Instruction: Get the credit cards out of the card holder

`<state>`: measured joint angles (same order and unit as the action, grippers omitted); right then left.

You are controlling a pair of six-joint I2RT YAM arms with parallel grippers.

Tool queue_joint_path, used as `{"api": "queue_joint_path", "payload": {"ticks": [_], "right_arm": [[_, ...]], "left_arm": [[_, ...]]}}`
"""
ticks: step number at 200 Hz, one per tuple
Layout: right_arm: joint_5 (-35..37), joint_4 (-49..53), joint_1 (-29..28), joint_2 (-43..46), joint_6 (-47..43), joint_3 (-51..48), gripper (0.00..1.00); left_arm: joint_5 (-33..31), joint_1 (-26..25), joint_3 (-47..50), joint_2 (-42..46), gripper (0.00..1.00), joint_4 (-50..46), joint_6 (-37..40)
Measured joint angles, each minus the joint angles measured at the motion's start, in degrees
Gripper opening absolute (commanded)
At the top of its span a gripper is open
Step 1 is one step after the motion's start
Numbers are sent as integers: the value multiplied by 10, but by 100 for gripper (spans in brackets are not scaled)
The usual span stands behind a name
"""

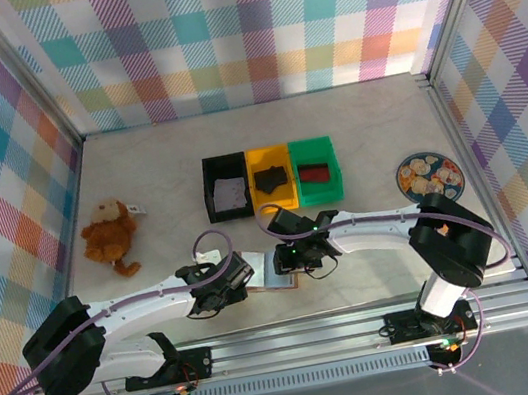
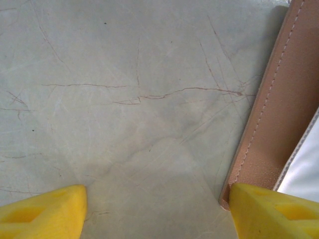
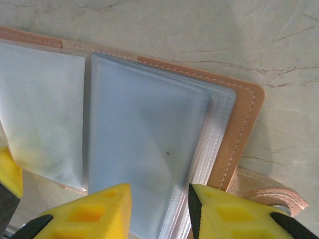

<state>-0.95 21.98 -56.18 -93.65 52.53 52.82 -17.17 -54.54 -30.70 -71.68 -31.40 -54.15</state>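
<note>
Top external: plush monkey sat at the left, its tag too small to read. Left gripper stood wide apart, bare table between its fingers, one fingertip touching the tan cover edge of the card holder. Card holder lay open flat at near centre, with black bin, yellow bin and green bin beyond it. Right gripper was narrowly parted over the clear sleeves; pinching them or not, could not tell. Patterned plate sat at the right.
</note>
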Motion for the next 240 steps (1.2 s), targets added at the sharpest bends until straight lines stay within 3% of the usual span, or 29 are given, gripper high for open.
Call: {"api": "queue_joint_path", "payload": {"ticks": [175, 240], "right_arm": [[-58, -39, 2, -36, -9, 22, 38], [-90, -59, 0, -38, -25, 89, 38]], "left_arm": [[0, 0, 0, -3, 74, 1, 0], [0, 0, 0, -3, 74, 1, 0]]}}
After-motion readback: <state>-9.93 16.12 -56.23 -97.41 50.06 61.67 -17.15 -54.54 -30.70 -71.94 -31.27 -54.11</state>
